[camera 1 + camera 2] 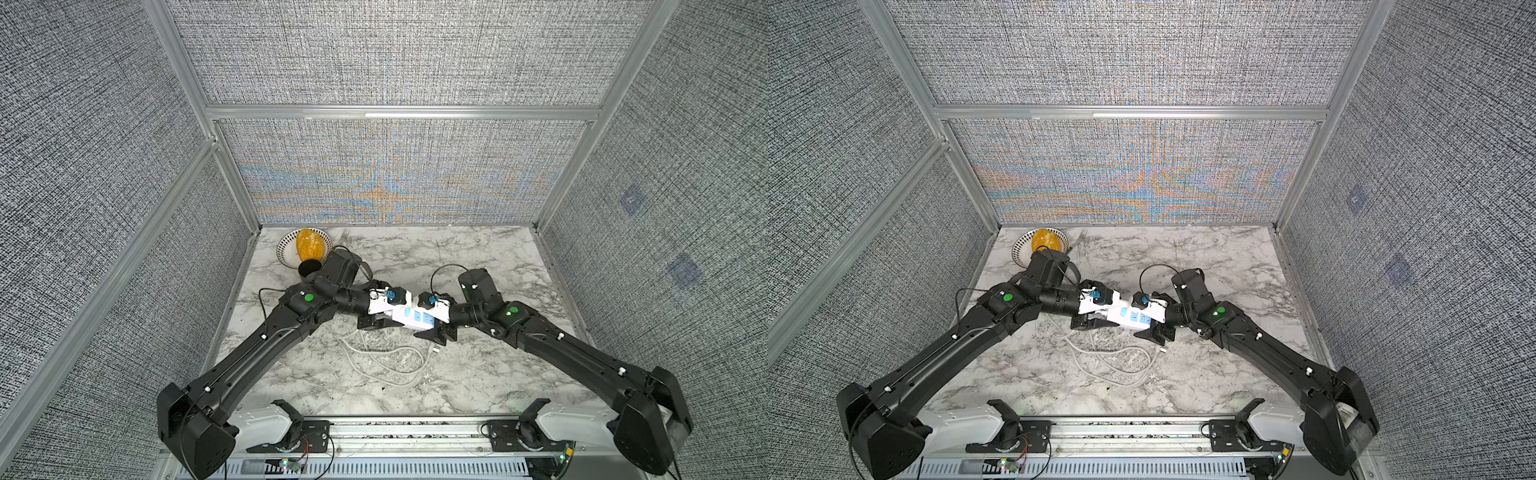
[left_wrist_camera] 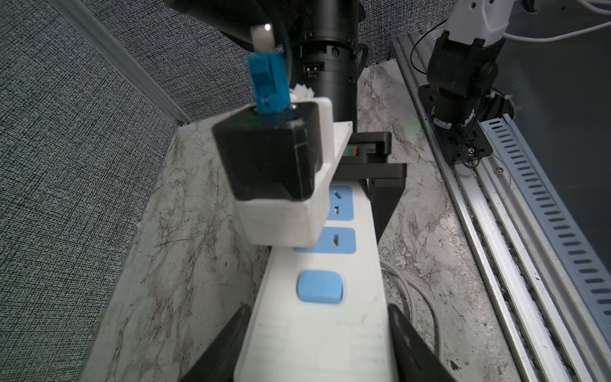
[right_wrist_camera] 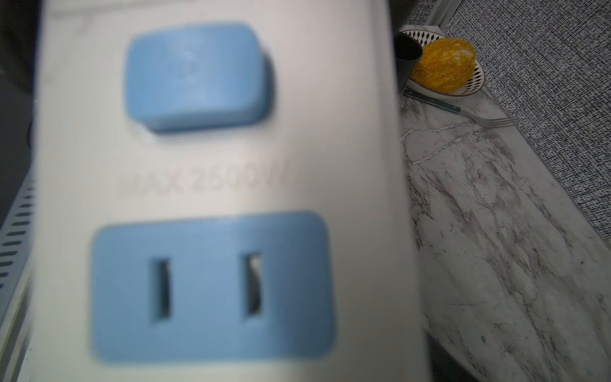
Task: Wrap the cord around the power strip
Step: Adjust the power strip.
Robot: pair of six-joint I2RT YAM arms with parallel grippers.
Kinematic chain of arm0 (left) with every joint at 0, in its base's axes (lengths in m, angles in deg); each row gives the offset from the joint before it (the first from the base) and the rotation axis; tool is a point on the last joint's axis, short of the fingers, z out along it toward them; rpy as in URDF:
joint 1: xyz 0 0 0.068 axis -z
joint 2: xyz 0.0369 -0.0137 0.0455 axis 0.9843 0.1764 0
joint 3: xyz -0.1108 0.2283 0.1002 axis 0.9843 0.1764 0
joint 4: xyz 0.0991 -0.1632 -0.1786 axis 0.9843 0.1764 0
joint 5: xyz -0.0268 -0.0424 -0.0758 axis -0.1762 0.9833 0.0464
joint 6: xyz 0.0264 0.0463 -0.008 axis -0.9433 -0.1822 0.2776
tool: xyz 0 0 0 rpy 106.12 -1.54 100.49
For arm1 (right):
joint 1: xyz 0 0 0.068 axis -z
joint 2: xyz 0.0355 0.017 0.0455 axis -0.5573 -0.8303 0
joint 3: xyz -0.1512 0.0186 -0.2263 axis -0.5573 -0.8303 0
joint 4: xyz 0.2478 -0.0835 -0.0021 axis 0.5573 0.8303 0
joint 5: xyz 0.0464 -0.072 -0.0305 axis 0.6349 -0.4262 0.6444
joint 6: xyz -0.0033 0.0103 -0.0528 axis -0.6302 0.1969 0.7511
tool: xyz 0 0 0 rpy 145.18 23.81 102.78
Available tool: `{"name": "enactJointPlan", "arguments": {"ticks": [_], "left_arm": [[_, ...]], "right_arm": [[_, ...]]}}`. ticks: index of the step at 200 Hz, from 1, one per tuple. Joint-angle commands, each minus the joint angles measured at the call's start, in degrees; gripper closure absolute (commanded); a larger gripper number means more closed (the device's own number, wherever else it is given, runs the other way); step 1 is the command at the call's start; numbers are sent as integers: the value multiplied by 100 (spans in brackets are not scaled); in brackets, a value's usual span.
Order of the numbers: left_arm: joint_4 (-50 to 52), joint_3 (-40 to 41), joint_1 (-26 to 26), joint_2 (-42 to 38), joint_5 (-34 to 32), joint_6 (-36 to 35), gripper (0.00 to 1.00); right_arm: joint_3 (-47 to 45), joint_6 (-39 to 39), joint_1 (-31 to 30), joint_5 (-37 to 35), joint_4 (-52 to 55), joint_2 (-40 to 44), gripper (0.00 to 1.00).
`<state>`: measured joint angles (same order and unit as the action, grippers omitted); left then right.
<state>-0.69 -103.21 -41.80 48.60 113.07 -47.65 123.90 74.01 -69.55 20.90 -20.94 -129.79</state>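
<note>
Over the marble table [image 1: 478,257], the power strip [image 1: 417,318] is up, the left gripper [image 2: 319,311] clamped on its button end. The right gripper [image 1: 439,332] is at the far end, grip unclear. The cord [image 1: 386,361] lies loose underneath. The corner bowl [image 1: 284,245] holds one yellow lump [image 1: 309,245].

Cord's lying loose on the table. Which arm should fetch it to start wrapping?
Right. The left gripper is clamped on the power strip at its button end, so it should anchor. The right gripper sits at the far end, and the plug of the cord lies on the table close by it.
</note>
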Motion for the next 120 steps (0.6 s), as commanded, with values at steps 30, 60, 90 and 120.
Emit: {"name": "enactJointPlan", "arguments": {"ticks": [30, 60, 90, 120], "left_arm": [[-228, 156, 19, -8, 442, 210, 98], [-299, 245, 19, -5, 385, 227, 99], [-318, 332, 19, 54, 381, 253, 99], [-296, 298, 19, 164, 374, 331, 100]], "right_arm": [[-202, -189, 0, -147, -596, 286, 37], [-407, -332, 1, -221, -885, 561, 36], [-662, -332, 7, -168, -1059, 818, 33], [-689, -356, 4, -86, -955, 908, 27]]}}
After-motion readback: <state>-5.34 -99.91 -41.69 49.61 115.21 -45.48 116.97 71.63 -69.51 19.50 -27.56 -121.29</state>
